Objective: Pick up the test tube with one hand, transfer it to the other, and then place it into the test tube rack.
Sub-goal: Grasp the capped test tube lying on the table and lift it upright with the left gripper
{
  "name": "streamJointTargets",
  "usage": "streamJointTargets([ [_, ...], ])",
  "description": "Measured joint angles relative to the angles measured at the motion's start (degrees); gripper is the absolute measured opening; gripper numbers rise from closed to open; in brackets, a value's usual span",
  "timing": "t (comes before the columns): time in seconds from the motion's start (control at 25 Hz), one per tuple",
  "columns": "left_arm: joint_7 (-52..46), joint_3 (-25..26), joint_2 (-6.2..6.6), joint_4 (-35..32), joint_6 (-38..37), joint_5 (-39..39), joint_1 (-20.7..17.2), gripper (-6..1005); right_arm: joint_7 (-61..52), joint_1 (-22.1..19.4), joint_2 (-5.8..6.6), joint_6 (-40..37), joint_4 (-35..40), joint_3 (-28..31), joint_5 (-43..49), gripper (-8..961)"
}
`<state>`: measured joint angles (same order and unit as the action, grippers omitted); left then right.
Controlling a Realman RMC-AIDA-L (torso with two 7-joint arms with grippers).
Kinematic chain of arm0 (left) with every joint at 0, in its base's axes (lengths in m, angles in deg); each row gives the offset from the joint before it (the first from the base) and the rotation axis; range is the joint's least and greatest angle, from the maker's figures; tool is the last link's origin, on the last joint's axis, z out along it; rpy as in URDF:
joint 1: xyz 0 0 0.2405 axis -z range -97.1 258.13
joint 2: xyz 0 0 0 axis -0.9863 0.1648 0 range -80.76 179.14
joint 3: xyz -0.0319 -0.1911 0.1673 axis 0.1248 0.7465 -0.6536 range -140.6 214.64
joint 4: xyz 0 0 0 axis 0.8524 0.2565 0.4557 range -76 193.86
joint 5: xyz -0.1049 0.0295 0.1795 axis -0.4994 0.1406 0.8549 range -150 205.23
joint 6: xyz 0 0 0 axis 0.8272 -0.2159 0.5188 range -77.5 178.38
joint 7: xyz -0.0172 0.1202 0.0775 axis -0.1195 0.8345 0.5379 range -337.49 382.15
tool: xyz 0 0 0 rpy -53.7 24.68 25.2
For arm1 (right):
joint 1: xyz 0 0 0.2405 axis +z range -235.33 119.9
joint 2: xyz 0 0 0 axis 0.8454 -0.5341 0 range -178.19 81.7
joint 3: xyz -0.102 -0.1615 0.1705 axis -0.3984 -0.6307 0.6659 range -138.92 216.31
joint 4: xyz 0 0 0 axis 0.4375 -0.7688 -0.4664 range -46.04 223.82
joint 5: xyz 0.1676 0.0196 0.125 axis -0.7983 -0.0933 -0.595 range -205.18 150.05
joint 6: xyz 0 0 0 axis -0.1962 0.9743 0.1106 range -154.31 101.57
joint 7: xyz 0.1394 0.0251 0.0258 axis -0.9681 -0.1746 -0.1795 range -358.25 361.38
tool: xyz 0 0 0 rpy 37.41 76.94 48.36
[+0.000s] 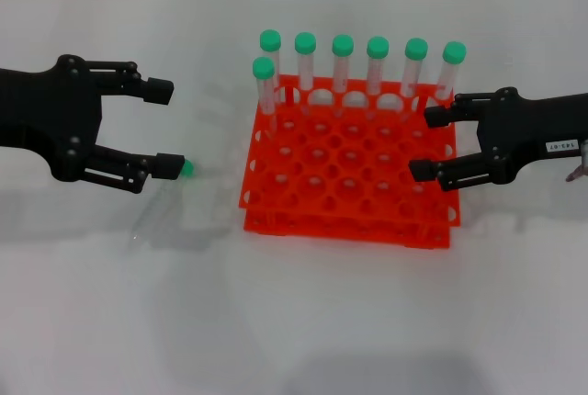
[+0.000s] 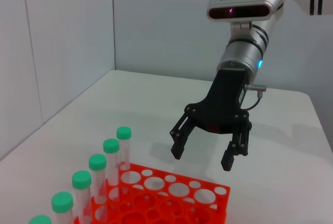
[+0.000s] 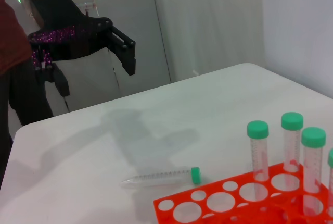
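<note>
A test tube (image 1: pixel 186 168) with a green cap lies flat on the white table, left of the orange-red rack (image 1: pixel 349 228). It also shows in the right wrist view (image 3: pixel 161 176). My left gripper (image 1: pixel 163 129) is open and empty, raised above the table over the lying tube; the right wrist view shows it too (image 3: pixel 96 73). My right gripper (image 1: pixel 429 143), with a white label, is open and empty above the rack's right edge; it also shows in the left wrist view (image 2: pixel 203 156). Several capped tubes (image 1: pixel 342 55) stand in the rack's far rows.
The rack (image 2: pixel 210 209) also shows in the right wrist view (image 3: pixel 210 209). Standing tubes (image 2: pixel 111 156) (image 3: pixel 257 146) rise well above its top. A wall runs behind the table's far edge. Bare table lies in front of the rack.
</note>
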<state>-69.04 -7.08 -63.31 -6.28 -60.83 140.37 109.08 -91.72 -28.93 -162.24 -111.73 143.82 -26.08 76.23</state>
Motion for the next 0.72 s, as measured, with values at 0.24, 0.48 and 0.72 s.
streamJointTargets([
  [0.24, -0.1, -0.1, 0.0, -0.1, 0.1, 0.0, 0.0, 884, 0.0, -0.1, 0.0, 0.0, 0.0, 0.0, 0.0, 841],
  [0.48, -0.2, 0.0, 0.02, -0.1, 0.1, 0.0, 0.0, 883, 0.0, -0.1, -0.08, 0.0, 0.0, 0.0, 0.0, 841],
  [0.72, -4.7, 0.1, 1.35, -0.4, 1.3, 2.8, 0.6, 883, 0.1, -0.3, -0.28, 0.0, -0.1, 0.0, 0.0, 841],
])
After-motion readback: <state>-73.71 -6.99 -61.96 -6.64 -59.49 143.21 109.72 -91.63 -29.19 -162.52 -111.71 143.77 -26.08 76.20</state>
